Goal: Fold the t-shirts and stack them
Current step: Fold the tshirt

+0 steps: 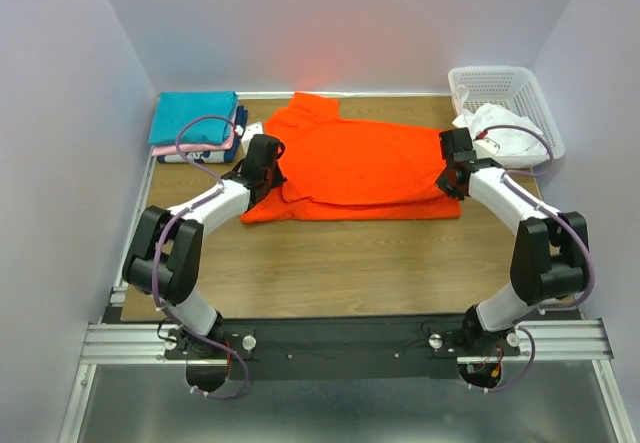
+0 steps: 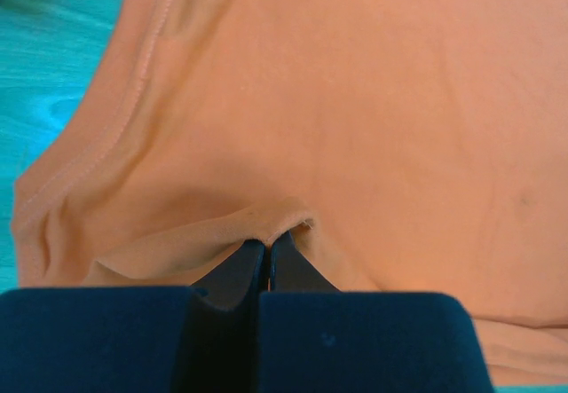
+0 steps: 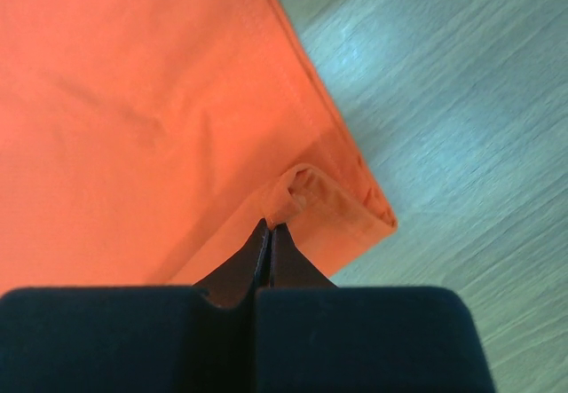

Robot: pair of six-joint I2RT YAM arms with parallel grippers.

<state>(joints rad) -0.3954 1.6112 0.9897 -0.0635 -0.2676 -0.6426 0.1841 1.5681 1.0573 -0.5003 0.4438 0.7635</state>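
The left claw (image 2: 268,244) is closed on a small raised fold of the orange shirt (image 1: 360,163), near its left side. The right claw (image 3: 269,229) is also closed, pinching the shirt's hem corner at the right. The shirt lies spread between both claws on the far half of the table (image 1: 340,263). The folded shirts (image 1: 195,123) sit in the far left corner and a basket (image 1: 500,88) in the far right.

Robot lab test booth, plain pale walls (image 1: 60,113) enclosing a wooden tabletop (image 1: 340,263), two arms (image 1: 215,203) bolted to aluminium rail (image 1: 130,341).
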